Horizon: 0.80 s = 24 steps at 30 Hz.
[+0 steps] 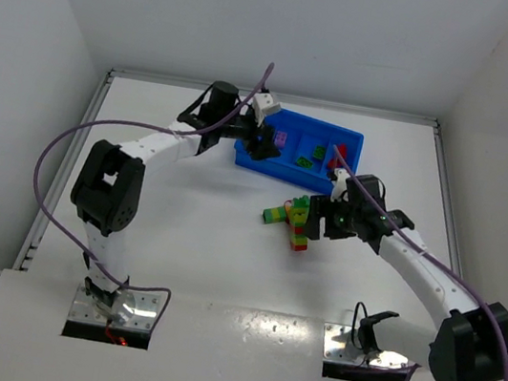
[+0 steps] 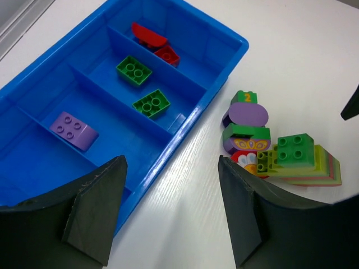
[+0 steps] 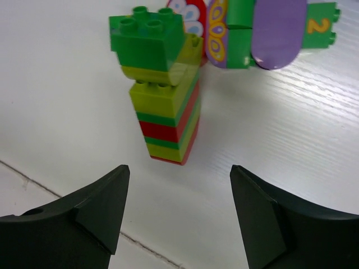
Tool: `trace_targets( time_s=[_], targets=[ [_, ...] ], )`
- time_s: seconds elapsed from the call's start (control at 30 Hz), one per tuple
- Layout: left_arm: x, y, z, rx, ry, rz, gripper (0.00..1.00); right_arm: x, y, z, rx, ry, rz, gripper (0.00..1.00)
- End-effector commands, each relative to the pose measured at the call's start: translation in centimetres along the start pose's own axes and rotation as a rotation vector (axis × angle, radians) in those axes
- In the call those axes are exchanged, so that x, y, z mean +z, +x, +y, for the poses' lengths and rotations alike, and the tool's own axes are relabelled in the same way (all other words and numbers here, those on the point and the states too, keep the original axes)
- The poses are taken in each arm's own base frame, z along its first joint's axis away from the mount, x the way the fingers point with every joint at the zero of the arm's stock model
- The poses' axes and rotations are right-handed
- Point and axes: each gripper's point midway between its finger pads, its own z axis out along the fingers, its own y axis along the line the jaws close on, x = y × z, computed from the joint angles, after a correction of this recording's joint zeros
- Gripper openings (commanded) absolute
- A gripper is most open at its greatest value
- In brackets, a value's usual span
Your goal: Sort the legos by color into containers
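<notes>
The blue tray [image 1: 318,121] lies at the back, right of centre. In the left wrist view its compartments [image 2: 33,162] hold a purple brick [image 2: 74,130], two green bricks [image 2: 134,69] and red bricks [image 2: 156,45]. A heap of snapped legos [image 1: 293,218] rests on the table in front of the tray. It includes a red, green and yellow striped stick [image 3: 168,117] topped by a green brick [image 3: 147,38], and a purple-and-green piece [image 3: 269,33]. My left gripper [image 2: 171,213] hovers open at the tray's near wall. My right gripper [image 3: 179,216] is open just short of the stick's end, holding nothing.
White walls close in the table on the left, back and right. A seam in the tabletop [image 3: 67,196] runs under my right gripper. The left arm [image 1: 144,149] arches over the table's left half, and its purple cable [image 1: 57,150] loops beside it.
</notes>
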Motion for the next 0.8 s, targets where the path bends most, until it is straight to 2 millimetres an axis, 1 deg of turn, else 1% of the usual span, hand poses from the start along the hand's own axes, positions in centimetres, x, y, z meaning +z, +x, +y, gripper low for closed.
trace_targets(
  time_s=[0.0, 0.03, 0.13, 0.17, 0.2, 0.23, 0.27, 0.3, 0.33, 0.4, 0.43, 0.47, 0.5, 0.53, 0.57, 0.63, 0.67, 0.7, 0.77],
  targets=[
    [-0.9, -1.0, 0.6, 0.000, -0.030, -0.033, 0.72, 0.7, -0.9, 2.2, -0.034, -0.082, -0.035, 0.73],
    [-1.2, -0.5, 1.0, -0.010, -0.037, -0.026, 0.72, 0.7, -0.9, 2.7, -0.059, -0.102, -0.039, 0.73],
    [-1.4, -0.9, 0.8, -0.013, -0.039, -0.033, 0.72, 1.0, -0.4, 4.3, -0.127, -0.155, -0.023, 0.74],
    [-1.4, -0.9, 0.8, -0.013, -0.039, -0.033, 0.72, 1.2, -0.9, 4.1, -0.135, -0.130, -0.034, 0.76],
    [-1.6, -1.0, 1.3, -0.022, -0.048, -0.041, 0.72, 1.6, -0.7, 3.6, -0.131, -0.108, -0.024, 0.76],
    [-1.6, -0.6, 1.1, -0.040, -0.047, -0.034, 0.72, 1.6, -0.7, 3.6, -0.139, -0.094, -0.025, 0.76],
    [-1.8, -0.8, 1.6, -0.036, -0.057, -0.043, 0.72, 2.0, -0.7, 3.2, -0.128, -0.071, -0.024, 0.76],
    [-1.8, -0.8, 1.6, -0.050, -0.057, -0.043, 0.72, 2.4, -0.3, 3.0, -0.124, -0.066, -0.005, 0.76],
    [-2.3, -1.4, 2.0, -0.052, -0.069, -0.060, 0.72, 2.4, -1.1, 3.0, -0.127, -0.056, -0.027, 0.76],
    [-2.3, -1.6, 1.8, -0.055, -0.061, -0.069, 0.72, 2.9, -1.1, 2.3, -0.116, -0.017, -0.024, 0.76],
    [-2.6, -1.5, 2.3, -0.058, -0.072, -0.070, 0.72, 3.1, -1.4, 2.1, -0.115, -0.007, -0.025, 0.76],
    [-2.6, -1.5, 2.3, -0.058, -0.072, -0.070, 0.72, 3.1, -1.5, 1.7, -0.115, 0.020, -0.031, 0.76],
    [-2.9, -1.5, 2.8, -0.061, -0.082, -0.071, 0.72, 3.3, -2.0, 1.6, -0.116, 0.031, -0.041, 0.76],
    [-3.1, -1.9, 2.6, -0.064, -0.083, -0.078, 0.72, 3.3, -2.1, 1.3, -0.116, 0.043, -0.044, 0.76],
    [-3.4, -1.8, 3.0, -0.066, -0.091, -0.079, 0.72, 3.6, -1.8, 1.1, -0.104, 0.055, -0.030, 0.76],
    [-3.3, -1.8, 2.9, -0.066, -0.082, -0.080, 0.72, 3.9, -2.3, 1.5, -0.106, 0.033, -0.039, 0.76],
    [-3.6, -2.0, 3.4, -0.062, -0.094, -0.087, 0.72, 4.3, -2.1, 1.6, -0.116, 0.021, -0.031, 0.76],
    [-3.6, -1.6, 3.3, -0.069, -0.093, -0.081, 0.72, 4.6, -1.8, 1.7, -0.114, 0.015, -0.014, 0.76],
    [-3.9, -1.7, 3.8, -0.065, -0.103, -0.088, 0.72, 5.0, -2.0, 1.9, -0.107, 0.000, -0.023, 0.76]
  ],
)
